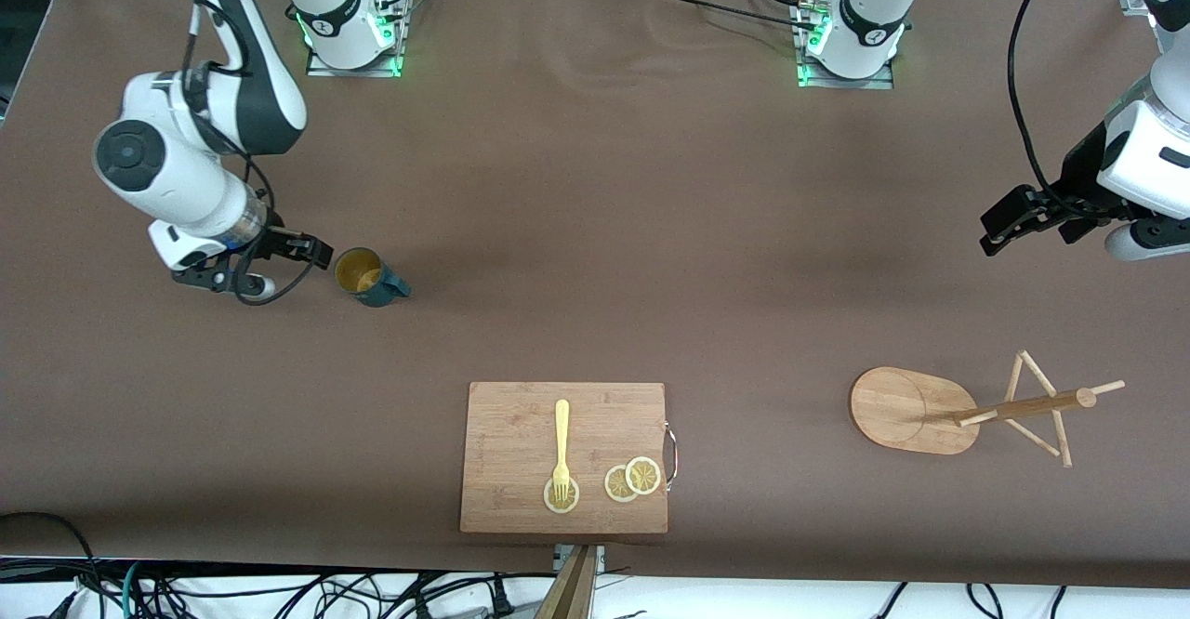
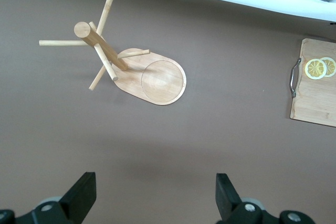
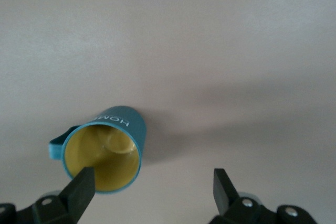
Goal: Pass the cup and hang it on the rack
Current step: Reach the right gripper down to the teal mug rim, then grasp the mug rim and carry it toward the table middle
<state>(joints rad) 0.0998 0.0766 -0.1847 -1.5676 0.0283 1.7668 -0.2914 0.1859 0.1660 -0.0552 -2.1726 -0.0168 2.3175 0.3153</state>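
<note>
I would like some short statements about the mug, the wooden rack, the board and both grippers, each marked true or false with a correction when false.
1. The small dark teal cup with a yellowish inside stands on the table, held by no gripper. True.
2. The light wooden mug rack already carries the cup on a peg. False: its pegs are bare.
3. The right gripper is open beside the cup. True.
4. The left gripper is shut on the rack's pole. False: it is open, up over the table at the left arm's end.
5. A pale yellow fork lies on the rectangular wooden cutting board with lemon slices. True.
</note>
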